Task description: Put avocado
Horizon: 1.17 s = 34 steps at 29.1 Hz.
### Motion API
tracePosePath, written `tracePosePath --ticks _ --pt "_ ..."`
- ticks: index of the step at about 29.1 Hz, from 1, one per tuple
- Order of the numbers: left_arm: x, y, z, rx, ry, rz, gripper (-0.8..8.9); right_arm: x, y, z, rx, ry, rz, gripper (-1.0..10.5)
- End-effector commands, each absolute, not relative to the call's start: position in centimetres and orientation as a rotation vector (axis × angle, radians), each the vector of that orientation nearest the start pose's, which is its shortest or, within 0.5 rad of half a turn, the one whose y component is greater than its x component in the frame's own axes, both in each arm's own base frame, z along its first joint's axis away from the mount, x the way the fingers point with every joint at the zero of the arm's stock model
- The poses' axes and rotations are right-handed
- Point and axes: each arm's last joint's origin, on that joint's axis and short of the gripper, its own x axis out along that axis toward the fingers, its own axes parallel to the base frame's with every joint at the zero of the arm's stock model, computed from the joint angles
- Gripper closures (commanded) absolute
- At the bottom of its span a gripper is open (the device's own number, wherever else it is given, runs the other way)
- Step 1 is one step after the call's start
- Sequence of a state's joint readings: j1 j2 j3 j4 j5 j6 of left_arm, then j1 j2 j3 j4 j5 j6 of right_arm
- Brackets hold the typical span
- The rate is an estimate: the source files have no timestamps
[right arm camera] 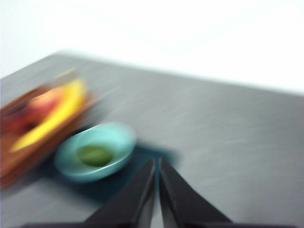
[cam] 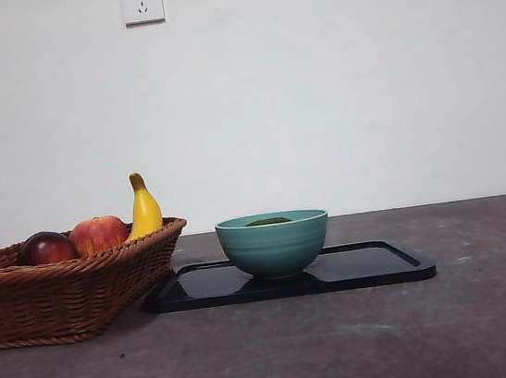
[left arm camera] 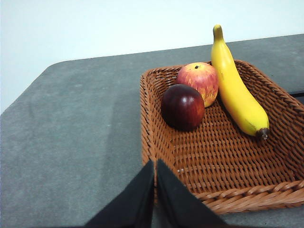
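Note:
The dull olive-green avocado (right arm camera: 95,155) lies inside the teal bowl (cam: 274,241); in the front view only its top (cam: 268,221) shows over the rim. The bowl (right arm camera: 95,151) stands on a black tray (cam: 375,266). My right gripper (right arm camera: 156,164) is shut and empty, raised above the table beside the bowl; its view is blurred. My left gripper (left arm camera: 155,166) is shut and empty, above the near edge of the wicker basket (left arm camera: 228,185). Neither gripper shows in the front view.
The wicker basket (cam: 62,293) stands left of the tray and holds a dark red-purple fruit (left arm camera: 183,107), a red-yellow apple (left arm camera: 200,80) and a banana (left arm camera: 235,88). A wall socket (cam: 141,0) is on the white wall behind.

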<state>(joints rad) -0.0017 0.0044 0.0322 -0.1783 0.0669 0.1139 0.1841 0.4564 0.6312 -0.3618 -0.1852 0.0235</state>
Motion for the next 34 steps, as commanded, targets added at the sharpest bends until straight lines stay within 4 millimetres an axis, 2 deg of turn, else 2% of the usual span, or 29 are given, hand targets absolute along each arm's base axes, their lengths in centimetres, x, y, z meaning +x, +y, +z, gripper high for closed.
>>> tracePosePath --ticks 1,2,8,15,20,34 --pt "9.6 -0.2 14.9 0.104 0.174 -0.076 8.06 10.5 1.5 27.5 0.020 0.138 0.262 9.4" --pt "9.6 -0.2 14.9 0.104 0.174 -0.076 8.07 10.3 1.2 26.1 0.023 0.118 0.212 9.4" --pt "9.6 -0.2 14.9 0.104 0.174 -0.076 8.06 10.0 0.4 21.3 0.021 0.048 0.107 9.4" --pt "9.6 -0.2 14.9 0.104 0.174 -0.076 8.06 9.8 0.1 17.6 0.021 0.025 0.038 9.4" --pt "9.6 -0.2 14.9 0.104 0.174 -0.076 8.06 9.8 0.1 16.1 0.027 0.056 0.038 9.4" --pt "9.6 -0.2 14.9 0.104 0.175 -0.076 8.06 9.6 0.1 15.0 0.048 0.173 0.033 9.4"
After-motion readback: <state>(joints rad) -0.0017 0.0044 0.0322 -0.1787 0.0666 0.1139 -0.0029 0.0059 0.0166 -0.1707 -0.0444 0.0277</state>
